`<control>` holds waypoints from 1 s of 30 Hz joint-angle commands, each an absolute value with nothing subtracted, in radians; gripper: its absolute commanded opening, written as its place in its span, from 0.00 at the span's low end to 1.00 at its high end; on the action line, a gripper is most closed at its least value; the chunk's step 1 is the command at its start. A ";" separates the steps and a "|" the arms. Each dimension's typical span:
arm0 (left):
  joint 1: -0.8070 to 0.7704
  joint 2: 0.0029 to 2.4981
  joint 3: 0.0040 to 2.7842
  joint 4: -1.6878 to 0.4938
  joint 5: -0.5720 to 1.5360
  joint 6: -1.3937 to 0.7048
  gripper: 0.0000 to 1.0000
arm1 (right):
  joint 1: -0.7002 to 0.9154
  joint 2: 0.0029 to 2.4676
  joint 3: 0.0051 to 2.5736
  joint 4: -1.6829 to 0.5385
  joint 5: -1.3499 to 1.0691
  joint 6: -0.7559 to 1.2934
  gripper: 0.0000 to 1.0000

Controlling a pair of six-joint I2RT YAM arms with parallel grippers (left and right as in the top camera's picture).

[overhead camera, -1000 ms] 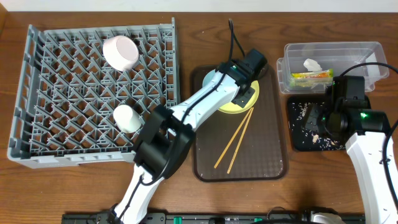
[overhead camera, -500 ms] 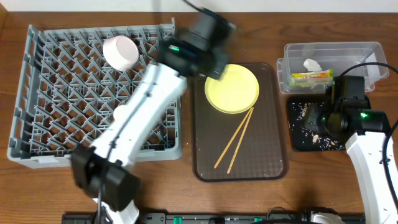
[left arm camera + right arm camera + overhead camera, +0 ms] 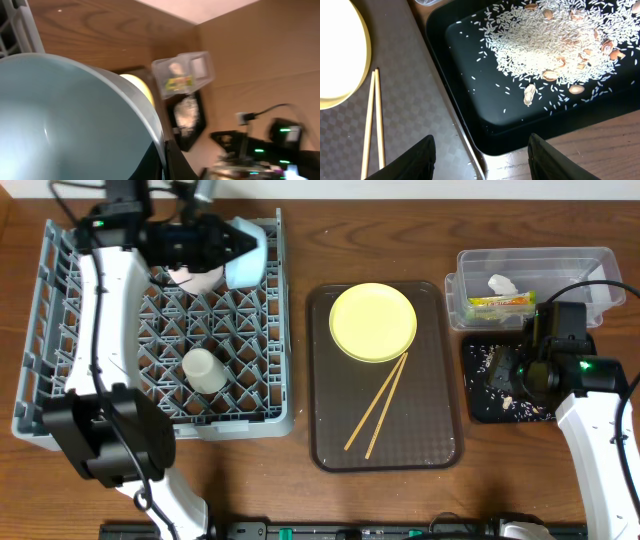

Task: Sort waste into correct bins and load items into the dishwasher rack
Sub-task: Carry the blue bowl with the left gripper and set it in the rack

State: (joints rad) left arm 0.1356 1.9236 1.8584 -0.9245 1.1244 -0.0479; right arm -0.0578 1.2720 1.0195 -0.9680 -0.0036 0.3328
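Observation:
My left gripper (image 3: 228, 242) is shut on the rim of the light blue bowl (image 3: 247, 252), which it holds on its side over the far right part of the grey dishwasher rack (image 3: 60, 330). In the left wrist view the bowl (image 3: 60, 115) fills the left half, its rim pinched between the jaws. A pinkish-white bowl (image 3: 196, 274) and a small white cup (image 3: 204, 369) sit in the rack. The yellow plate (image 3: 373, 321) and two chopsticks (image 3: 378, 405) lie on the brown tray (image 3: 440, 430). My right gripper (image 3: 480, 167) hangs open and empty over the near-left corner of the black tray (image 3: 470, 125).
The clear tub (image 3: 560, 265) at the far right holds a white tissue (image 3: 500, 283) and the green-and-orange wrapper (image 3: 500, 305). Rice-like crumbs (image 3: 545, 45) and nut shells lie in the black tray (image 3: 478, 405). The brown tray's edge (image 3: 465, 150) runs between my right fingers.
My left arm has swung from the yellow plate on the brown tray over to the rack's far right, carrying the light blue bowl. The right arm has not moved.

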 commanded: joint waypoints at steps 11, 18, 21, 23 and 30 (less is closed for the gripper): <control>0.264 2.126 1.849 -1.044 1.455 -0.046 0.06 | -0.062 1.258 1.031 -0.968 0.003 0.332 0.57; 0.281 2.183 1.843 -1.060 1.423 -0.046 0.06 | -0.062 1.258 1.031 -0.965 0.003 0.332 0.57; 0.291 2.188 1.828 -1.061 1.362 -0.046 0.06 | -0.062 1.258 1.031 -0.965 0.003 0.332 0.57; 0.299 2.188 1.814 -1.061 1.341 -0.045 0.06 | -0.062 1.258 1.031 -0.965 0.003 0.332 0.57; 0.338 2.188 1.760 -1.062 1.334 -0.047 0.06 | -0.062 1.258 1.031 -0.965 0.003 0.332 0.57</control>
State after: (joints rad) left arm 0.3092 2.1735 1.7977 -1.0622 1.4040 -0.0521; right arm -0.0578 1.2720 1.0195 -0.9672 -0.0036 0.3328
